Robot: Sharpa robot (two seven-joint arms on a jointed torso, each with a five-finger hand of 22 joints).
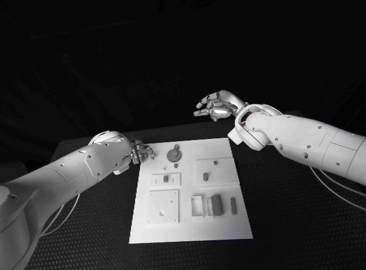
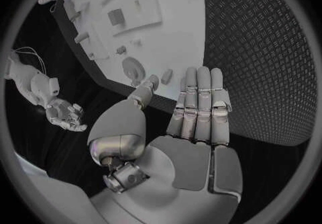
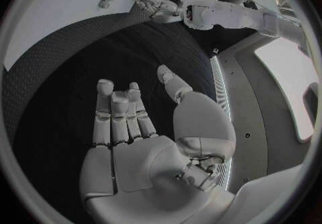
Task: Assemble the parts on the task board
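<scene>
Your left robot hand (image 1: 139, 152) sat empty, fingers straight and together, just beside the task board's (image 1: 236, 222) far left corner, close to the round part (image 1: 175, 154). Your right robot hand (image 1: 218, 107) hung beyond the board's far edge, well apart from it, fingers loosely spread, holding nothing. The board lay mid-tabletop (image 1: 297, 225) with small parts (image 1: 215, 202) on it. Risk, as I judged it: reaching in from the corner, the left fingers could knock the round part or shove the board. No readable writing or labels anywhere.
</scene>
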